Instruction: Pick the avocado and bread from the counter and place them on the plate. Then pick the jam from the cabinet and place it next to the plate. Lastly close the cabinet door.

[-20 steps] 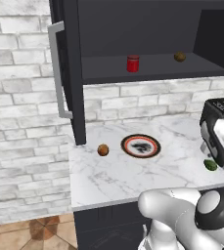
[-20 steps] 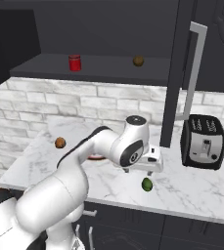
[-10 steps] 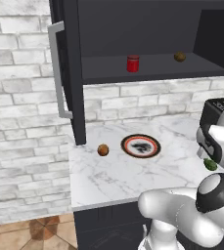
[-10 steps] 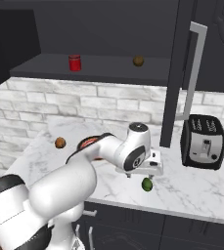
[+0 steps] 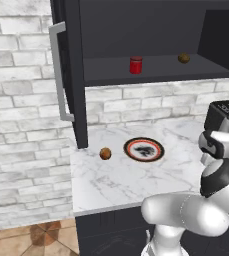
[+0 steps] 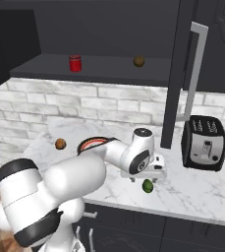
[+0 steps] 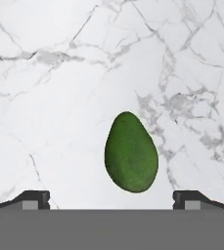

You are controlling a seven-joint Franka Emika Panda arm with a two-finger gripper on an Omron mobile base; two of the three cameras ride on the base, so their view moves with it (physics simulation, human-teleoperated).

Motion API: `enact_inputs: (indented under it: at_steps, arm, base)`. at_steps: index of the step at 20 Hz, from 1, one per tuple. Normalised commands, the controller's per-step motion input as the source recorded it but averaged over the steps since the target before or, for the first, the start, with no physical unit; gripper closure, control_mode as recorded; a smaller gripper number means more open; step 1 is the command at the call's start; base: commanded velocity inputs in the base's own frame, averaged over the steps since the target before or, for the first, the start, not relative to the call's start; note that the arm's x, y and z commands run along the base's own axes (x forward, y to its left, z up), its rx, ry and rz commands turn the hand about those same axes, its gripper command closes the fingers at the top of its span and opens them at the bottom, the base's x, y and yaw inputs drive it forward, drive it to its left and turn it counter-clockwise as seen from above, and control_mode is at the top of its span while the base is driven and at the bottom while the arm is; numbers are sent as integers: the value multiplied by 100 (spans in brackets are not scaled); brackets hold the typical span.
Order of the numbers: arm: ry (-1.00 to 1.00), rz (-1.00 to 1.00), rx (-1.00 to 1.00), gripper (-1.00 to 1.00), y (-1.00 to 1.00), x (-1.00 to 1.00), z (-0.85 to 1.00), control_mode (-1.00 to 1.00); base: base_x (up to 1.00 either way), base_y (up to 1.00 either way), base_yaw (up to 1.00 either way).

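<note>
One avocado [image 7: 131, 152] lies flat on the white marble counter [image 5: 136, 175], small end pointing away from the hand camera, near the front edge of the slab and well apart from the plate [image 5: 144, 149]. In the right base view it sits just below the hand, with the toaster [image 6: 204, 143] off to its right. The gripper [image 6: 144, 178] hangs directly above it with jaws spread wide and nothing between them; its two dark fingertips [image 7: 33, 199] frame the fruit from either side in the hand view.

Judged from this, the job in hand is the first pick, and none of the task is done yet: the plate is bare, the bread [image 5: 105, 153] rests on the marble to the plate's left, the jam [image 5: 136, 65] stands on the cabinet [image 5: 151, 30] shelf beside a duller brown ball [image 5: 184, 58], and the cabinet door [image 5: 76, 75] stands open.

A clean grasp likely calls for a straight descent, keeping the fruit centred between the fingers so they close across its narrow width rather than its length. The avocado sits slightly right of centre between the tips, so a small sideways correction before lowering would help. Its rounded, smooth skin may squirt out of a glancing pinch, so the fingers should reach down to its widest girth, stopping short of the marble, before closing.
</note>
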Motion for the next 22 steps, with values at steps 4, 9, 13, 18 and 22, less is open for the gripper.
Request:
enact_inputs:
  at_steps: [4, 9, 13, 18, 22]
  arm:
    - [3, 4, 0, -100, -14, 15, -23, -100]
    - [2, 4, 0, -100, -13, 12, -21, -100]
    - [1, 2, 0, -100, -8, 1, -21, -100]
    - [1, 1, 0, -100, 0, 0, -25, -100]
    - [1, 1, 0, -100, 0, 0, -30, -100]
  base:
    - [0, 0, 0]
    - [0, 0, 0]
    - [0, 0, 0]
    - [0, 0, 0]
    - [0, 0, 0]
